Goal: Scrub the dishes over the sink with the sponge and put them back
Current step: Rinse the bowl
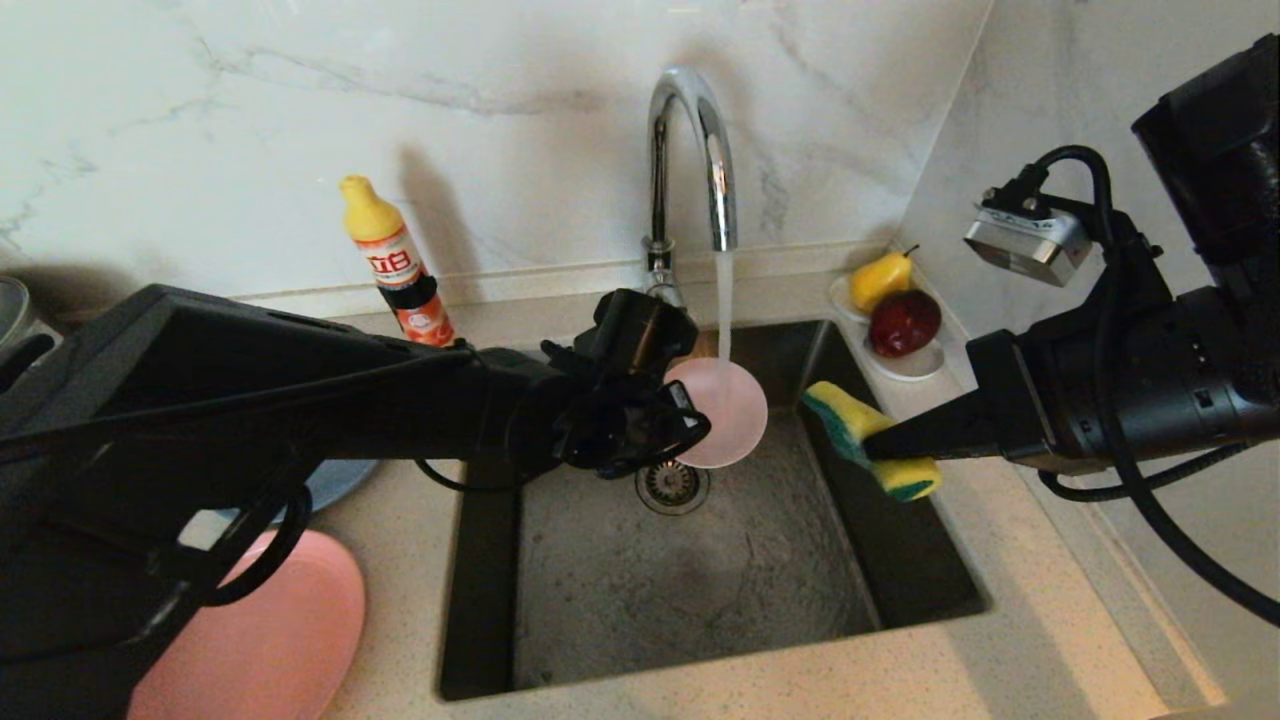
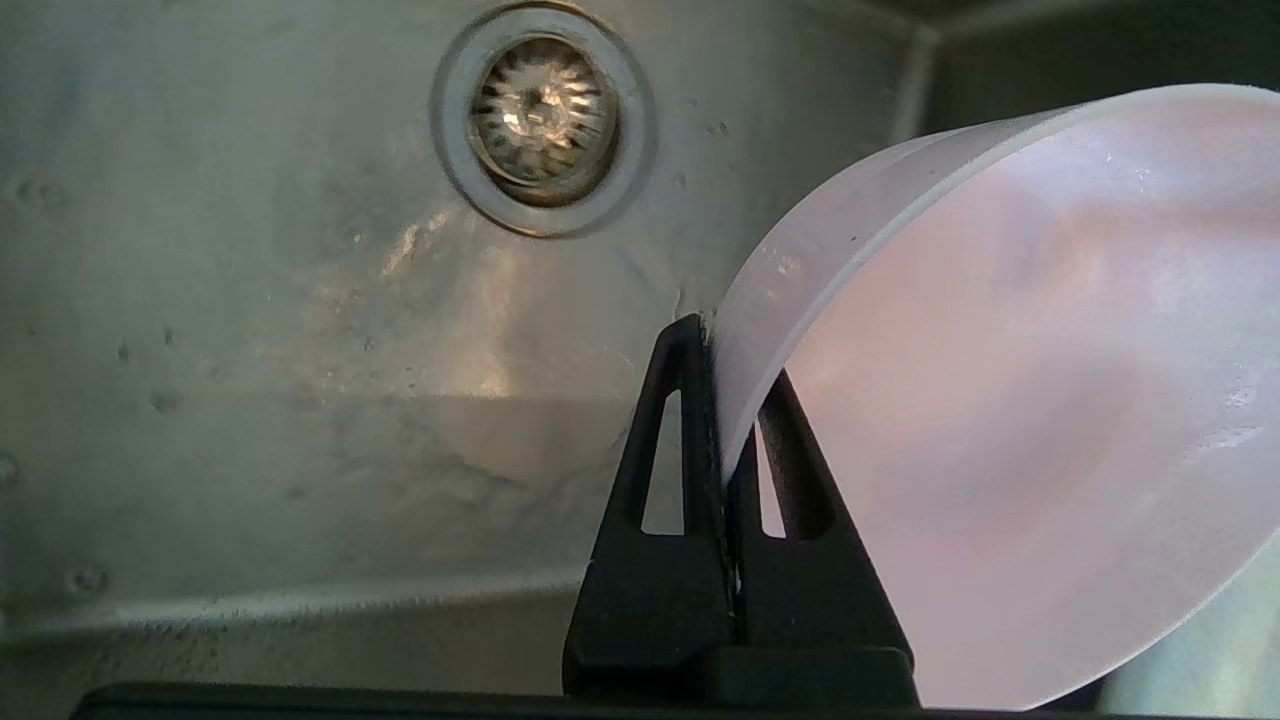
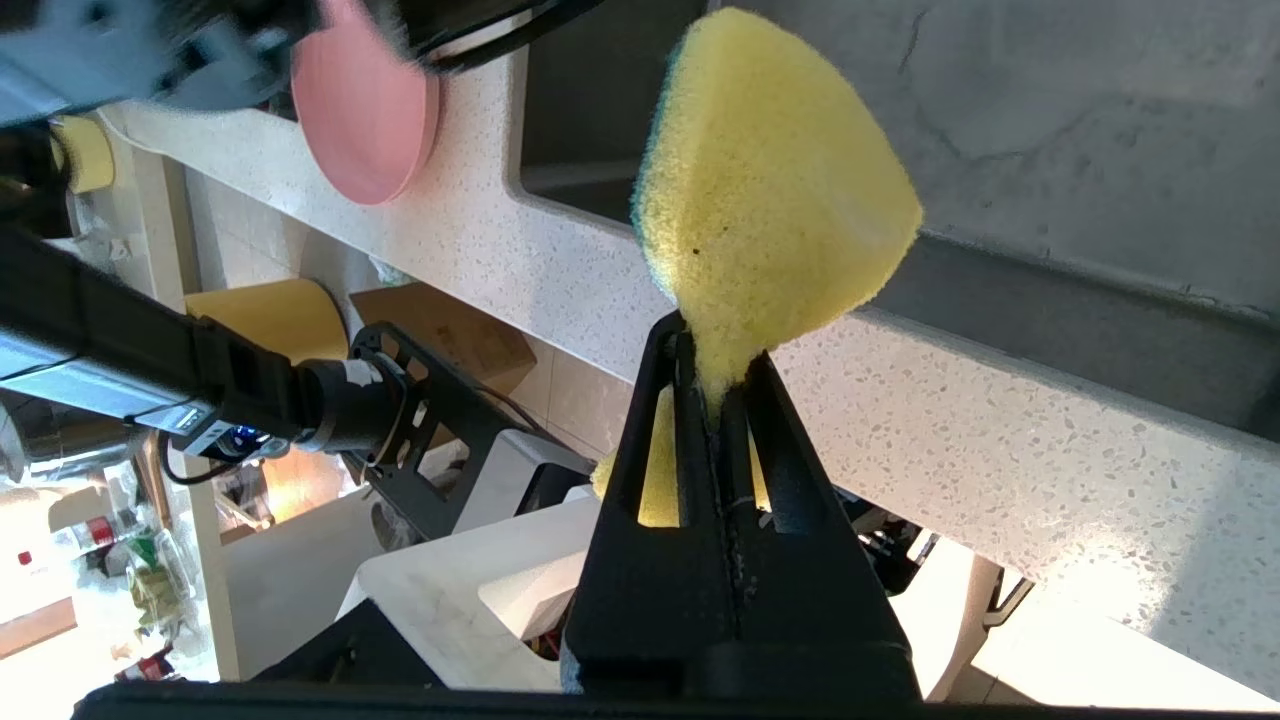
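Over the steel sink [image 1: 700, 580], my left gripper [image 1: 688, 408] is shut on the rim of the pale pink bowl [image 1: 722, 415]. The bowl is tipped on its side under the running water, just above the drain [image 1: 672, 485]. In the left wrist view one finger lies inside the bowl [image 2: 1000, 400] and one outside, the left gripper [image 2: 725, 370] pinching its wall. My right gripper [image 1: 878, 446] hangs over the sink's right edge, shut on the yellow and green sponge [image 1: 868, 435], a little to the right of the bowl and apart from it. The right wrist view shows the sponge [image 3: 770, 180] squeezed by the gripper [image 3: 715, 350].
The chrome faucet [image 1: 690, 150] runs behind the sink. On the left counter lie a pink plate [image 1: 260, 640] and a grey-blue plate [image 1: 340, 478], mostly hidden by my left arm. A soap bottle [image 1: 395, 260] stands at the back left, and a white fruit dish [image 1: 905, 360] at the back right.
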You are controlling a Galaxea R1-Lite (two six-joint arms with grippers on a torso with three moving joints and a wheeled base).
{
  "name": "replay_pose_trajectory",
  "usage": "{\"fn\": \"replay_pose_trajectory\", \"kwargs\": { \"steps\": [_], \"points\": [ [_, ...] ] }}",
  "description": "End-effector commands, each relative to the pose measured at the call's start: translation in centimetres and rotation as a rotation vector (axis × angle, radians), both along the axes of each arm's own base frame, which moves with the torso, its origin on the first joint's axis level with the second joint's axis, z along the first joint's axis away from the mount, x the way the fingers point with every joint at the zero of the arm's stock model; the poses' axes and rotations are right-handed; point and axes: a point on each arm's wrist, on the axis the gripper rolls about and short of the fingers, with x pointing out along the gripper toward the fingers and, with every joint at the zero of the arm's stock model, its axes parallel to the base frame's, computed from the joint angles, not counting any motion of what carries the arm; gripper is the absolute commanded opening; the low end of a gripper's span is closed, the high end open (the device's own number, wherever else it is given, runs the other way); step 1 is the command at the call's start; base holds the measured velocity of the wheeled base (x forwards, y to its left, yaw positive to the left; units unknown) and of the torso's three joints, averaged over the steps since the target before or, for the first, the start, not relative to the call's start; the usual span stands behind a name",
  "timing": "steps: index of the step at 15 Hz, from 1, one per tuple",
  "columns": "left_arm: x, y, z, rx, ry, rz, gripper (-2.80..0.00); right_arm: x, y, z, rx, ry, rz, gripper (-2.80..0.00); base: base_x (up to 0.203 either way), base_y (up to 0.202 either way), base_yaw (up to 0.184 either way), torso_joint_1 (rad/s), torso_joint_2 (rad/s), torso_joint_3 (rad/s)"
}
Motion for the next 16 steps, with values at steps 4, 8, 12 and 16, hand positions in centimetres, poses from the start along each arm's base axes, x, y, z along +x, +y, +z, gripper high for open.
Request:
{"fn": "replay_pose_trajectory", "kwargs": {
  "steps": [4, 8, 12, 16],
  "points": [
    [2.41, 0.5, -1.63, -0.003, 0.026, 0.055, -2.8, 0.49, 0.31, -0.71, -0.014, 0.028, 0.002, -2.8, 0.0, 0.0, 0.0, 0.0, 0.0, 0.0],
    [2.36, 0.44, -1.78, -0.006, 0.033, 0.055, -2.8, 0.49, 0.14, -0.84, -0.016, 0.033, -0.004, -2.8, 0.0, 0.0, 0.0, 0.0, 0.0, 0.0],
    [2.22, 0.28, -1.86, -0.015, 0.04, 0.057, -2.8, 0.47, 0.12, -1.07, -0.021, 0.039, -0.004, -2.8, 0.0, 0.0, 0.0, 0.0, 0.0, 0.0],
    [1.59, -0.1, -2.06, -0.006, 0.071, 0.03, -2.8, 0.8, 0.01, -1.33, -0.021, 0.041, -0.012, -2.8, 0.0, 0.0, 0.0, 0.0, 0.0, 0.0]
  ]
}}
